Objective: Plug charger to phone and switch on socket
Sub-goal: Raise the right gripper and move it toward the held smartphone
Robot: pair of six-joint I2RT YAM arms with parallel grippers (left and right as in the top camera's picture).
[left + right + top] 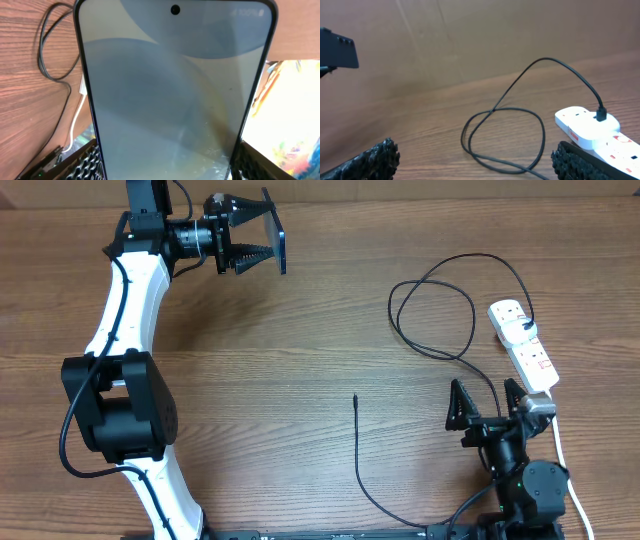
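Observation:
My left gripper is shut on the phone and holds it off the table at the back left. In the left wrist view the phone's lit pale blue screen fills the frame, with ribbed fingers pressed against both of its long edges. The charger's black cable loops on the table, and its white plug sits in the white socket strip at the right. The cable's slim free end lies mid-table. My right gripper stands open near the front right, just short of the cable loop and beside the socket.
The socket's thick white cord runs toward the front edge past the right arm's base. The left arm's white links stretch along the left side of the wooden table. The held phone shows dark at the far left of the right wrist view.

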